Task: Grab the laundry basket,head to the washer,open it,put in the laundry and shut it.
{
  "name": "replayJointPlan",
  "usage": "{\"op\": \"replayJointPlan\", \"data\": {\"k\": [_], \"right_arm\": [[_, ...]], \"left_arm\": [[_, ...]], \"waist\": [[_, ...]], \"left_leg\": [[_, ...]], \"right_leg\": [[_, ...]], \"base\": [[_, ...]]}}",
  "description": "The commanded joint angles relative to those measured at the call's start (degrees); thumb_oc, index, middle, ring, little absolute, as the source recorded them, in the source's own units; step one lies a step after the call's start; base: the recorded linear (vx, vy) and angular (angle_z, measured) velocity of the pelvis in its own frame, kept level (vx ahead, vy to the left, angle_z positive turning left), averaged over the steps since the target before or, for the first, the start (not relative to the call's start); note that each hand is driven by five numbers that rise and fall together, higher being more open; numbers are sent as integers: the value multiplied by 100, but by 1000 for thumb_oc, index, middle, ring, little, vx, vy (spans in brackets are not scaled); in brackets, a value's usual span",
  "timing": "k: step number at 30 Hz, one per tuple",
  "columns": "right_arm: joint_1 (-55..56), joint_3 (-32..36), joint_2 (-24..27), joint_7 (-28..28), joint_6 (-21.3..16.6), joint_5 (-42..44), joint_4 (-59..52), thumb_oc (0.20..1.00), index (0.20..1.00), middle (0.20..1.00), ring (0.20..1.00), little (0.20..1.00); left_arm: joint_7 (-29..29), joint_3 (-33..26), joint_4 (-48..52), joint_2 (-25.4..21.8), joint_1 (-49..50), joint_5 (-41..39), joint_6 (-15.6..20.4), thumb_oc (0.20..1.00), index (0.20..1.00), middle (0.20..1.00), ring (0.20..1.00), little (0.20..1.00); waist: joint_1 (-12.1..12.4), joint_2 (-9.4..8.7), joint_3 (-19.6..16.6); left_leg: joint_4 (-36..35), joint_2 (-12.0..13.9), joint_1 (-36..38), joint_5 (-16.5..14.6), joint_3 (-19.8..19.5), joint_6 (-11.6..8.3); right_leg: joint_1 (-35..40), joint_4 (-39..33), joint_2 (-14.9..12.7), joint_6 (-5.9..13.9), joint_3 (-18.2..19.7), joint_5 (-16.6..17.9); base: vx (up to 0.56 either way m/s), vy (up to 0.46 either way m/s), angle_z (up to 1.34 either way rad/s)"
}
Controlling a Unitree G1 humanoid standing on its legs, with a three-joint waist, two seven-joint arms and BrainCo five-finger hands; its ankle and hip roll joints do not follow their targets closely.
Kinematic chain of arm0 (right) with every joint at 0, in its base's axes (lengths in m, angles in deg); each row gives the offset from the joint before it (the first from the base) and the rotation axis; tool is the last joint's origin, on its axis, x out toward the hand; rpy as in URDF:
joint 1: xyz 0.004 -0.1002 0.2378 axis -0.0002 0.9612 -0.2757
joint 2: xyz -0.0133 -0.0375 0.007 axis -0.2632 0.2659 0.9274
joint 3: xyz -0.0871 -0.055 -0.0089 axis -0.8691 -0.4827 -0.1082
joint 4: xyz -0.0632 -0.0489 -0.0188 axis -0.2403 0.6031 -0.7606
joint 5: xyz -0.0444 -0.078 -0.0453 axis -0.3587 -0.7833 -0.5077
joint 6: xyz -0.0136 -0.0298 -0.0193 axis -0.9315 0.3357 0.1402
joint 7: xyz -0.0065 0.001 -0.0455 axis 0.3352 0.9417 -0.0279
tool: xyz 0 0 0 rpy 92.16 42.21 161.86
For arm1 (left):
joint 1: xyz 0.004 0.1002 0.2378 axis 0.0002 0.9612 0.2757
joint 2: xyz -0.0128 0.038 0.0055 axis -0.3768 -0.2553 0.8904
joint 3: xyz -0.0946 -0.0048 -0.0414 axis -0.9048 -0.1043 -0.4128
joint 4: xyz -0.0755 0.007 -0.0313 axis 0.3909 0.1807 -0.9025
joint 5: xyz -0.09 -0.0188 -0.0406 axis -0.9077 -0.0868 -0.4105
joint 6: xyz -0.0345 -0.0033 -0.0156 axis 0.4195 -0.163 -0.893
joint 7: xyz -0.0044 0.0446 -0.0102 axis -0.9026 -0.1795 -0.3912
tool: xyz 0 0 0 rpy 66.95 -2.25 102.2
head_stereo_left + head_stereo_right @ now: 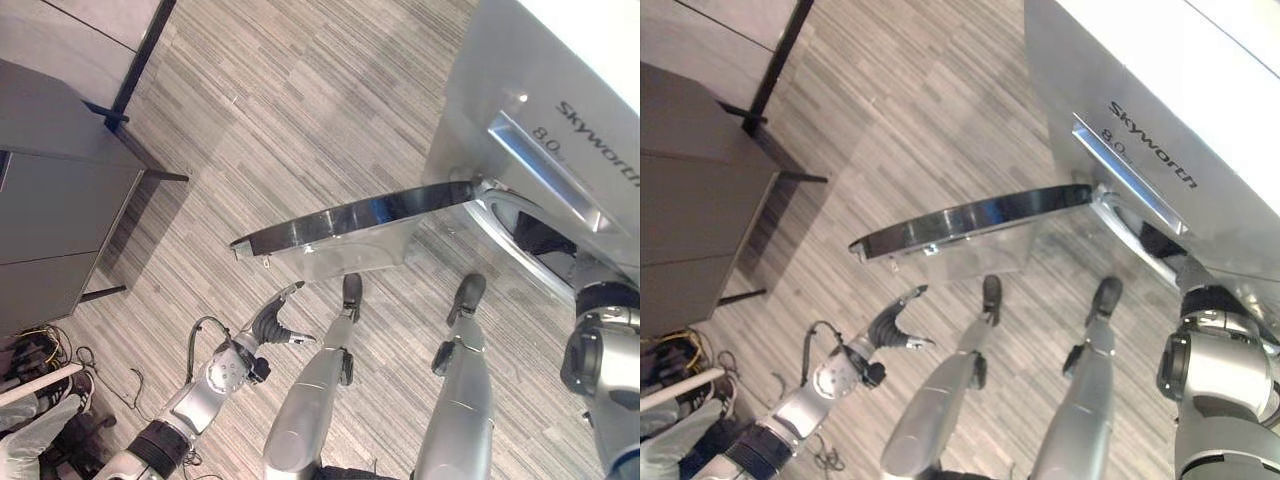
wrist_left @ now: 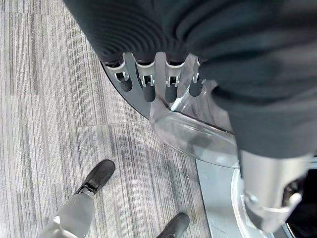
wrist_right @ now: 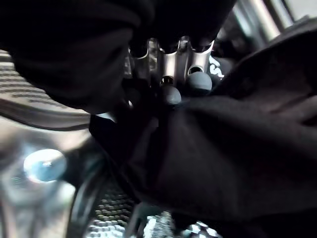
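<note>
- The washer [image 1: 560, 110] stands with its door [image 1: 350, 225] swung wide over the striped floor [image 1: 300, 90].
- The right robot hand [image 3: 181, 82] is reaching into the drum mouth, its fingers curled onto dark laundry [image 3: 237, 148].
- The left robot hand [image 1: 272, 322] hangs low beside the open door, fingers spread open, holding nothing.
- To do this well, I'd say push the cloth deep past the rim before letting go, so nothing trails over the seal when the door closes.
- There is printing on the washer's front panel; I leave it unread.
</note>
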Motion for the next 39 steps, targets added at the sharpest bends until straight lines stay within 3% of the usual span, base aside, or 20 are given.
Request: {"op": "replayJointPlan", "data": {"k": [1,3,7,10,11,12,13,15,18,19,20,24,27,31,33,35,39], "right_arm": [[-1633,-456,2057,45,-906,412,-1475,200,200,200,200,200],[-1806,-587,1981,600,-1205,967,-1853,200,200,200,200,200],[-1669,-667,1927,768,-1192,1055,-1689,200,200,200,200,200],[-1391,-416,1620,723,-1029,1230,-1252,222,222,222,222,222],[-1313,-423,1559,772,-835,1273,-926,959,959,959,959,959],[-1255,-445,1494,823,-664,1311,-662,1000,1000,1000,1000,1000],[-1150,-677,1406,1058,-202,1181,9,1000,1000,1000,1000,1000],[-984,-780,1114,1286,15,1132,256,1000,1000,1000,1000,1000],[-376,-737,422,1692,-10,1241,-65,1000,1000,1000,1000,1000],[121,-657,-89,2001,-105,1386,-585,1000,1000,1000,1000,1000],[227,-621,-153,1994,-117,1378,-679,1000,1000,1000,1000,1000],[1562,-503,-1219,2700,-282,1742,-2073,1000,1000,1000,1000,1000],[2414,-514,-1635,3167,-214,1876,-2739,1000,1000,1000,1000,1000],[3381,-617,-1853,3595,36,1761,-3040,1000,1000,1000,1000,1000],[3607,-609,-1887,3621,108,1671,-3033,1000,1000,1000,1000,1000],[4264,-811,-1935,3678,430,1036,-2726,1000,1000,1000,1000,1000],[4522,-907,-2014,3694,608,725,-2362,1000,1000,1000,1000,1000]], "left_arm": [[-30,366,27,22,201,36,167,1000,1000,1000,1000,1000],[24,376,-32,-15,199,43,192,1000,1000,1000,1000,1000],[73,364,-17,-15,236,67,215,1000,1000,1000,1000,1000],[70,332,54,-54,256,44,185,1000,1000,1000,1000,1000],[67,331,42,-52,264,25,175,1000,1000,1000,1000,1000],[63,326,21,-33,262,16,161,1000,1000,1000,1000,1000],[61,309,-40,-1,269,26,145,1000,1000,1000,1000,1000],[45,306,-88,68,249,86,127,1000,1000,1000,1000,1000],[-19,254,-201,219,234,167,98,1000,1000,1000,1000,1000],[-56,158,-223,322,210,216,91,1000,1000,1000,1000,1000],[-54,156,-232,303,241,223,94,1000,1000,1000,1000,1000],[13,1,-288,446,305,291,78,1000,1000,1000,1000,1000],[129,-56,-314,450,393,374,72,1000,1000,1000,1000,1000],[312,-170,-319,376,564,506,63,1000,1000,1000,1000,1000],[343,-209,-318,363,612,518,51,1000,1000,1000,1000,1000],[432,-347,-341,372,713,494,35,1000,1000,1000,1000,1000],[434,-418,-371,388,724,502,4,1000,1000,1000,1000,1000]], "waist": [[-33,-23,-574],[-32,-84,-632],[-45,-129,-642],[-56,-138,-631],[-51,-149,-624],[-45,-148,-612],[-26,-169,-593],[-46,-154,-541],[-93,-174,-484],[-144,-197,-422],[-144,-222,-440],[-296,-374,-409],[-416,-483,-430],[-590,-627,-458],[-645,-677,-460],[-786,-813,-479],[-870,-888,-458]], "left_leg": [[24,984,896,-1008,-222,-776],[19,997,912,-1020,-220,-801],[19,1025,936,-1027,-219,-812],[19,1050,953,-1037,-209,-804],[19,1056,964,-1039,-194,-804],[19,1063,967,-1041,-187,-804],[19,1073,983,-1037,-152,-803],[19,1082,966,-990,-126,-801],[21,1103,1033,-1038,-94,-778],[30,1107,1048,-1025,-72,-756],[33,1110,1082,-1062,-66,-755],[108,1097,1143,-1134,0,-703],[160,1086,1167,-1197,68,-693],[200,1102,1251,-1284,149,-691],[226,1096,1244,-1268,170,-692],[247,1130,1283,-1323,219,-714],[262,1152,1268,-1311,217,-727]], "right_leg": [[-73,677,-167,184,158,-794],[-49,670,-152,196,155,-809],[-42,700,-139,192,144,-822],[-53,730,-112,174,135,-836],[-57,739,-111,169,134,-836],[-61,745,-114,167,138,-834],[-63,753,-113,158,142,-825],[-77,735,-105,139,150,-761],[-47,753,-79,141,173,-796],[-53,746,-64,117,188,-738],[-30,766,-63,131,193,-783],[6,705,-52,138,260,-687],[46,631,-59,155,300,-626],[122,576,-50,178,342,-616],[121,545,-43,168,354,-559],[173,471,-9,178,384,-552],[181,425,20,166,397,-518]], "base": [[31,-11,-3],[32,-11,-3],[16,-16,-4],[0,0,0],[5,-4,3],[10,-4,7],[11,-10,11],[-3,-2,9],[0,0,0],[0,0,0],[-8,8,-4],[21,24,-8],[26,24,-19],[31,21,-10],[11,10,-6],[13,11,-11],[-4,-2,-11]]}}
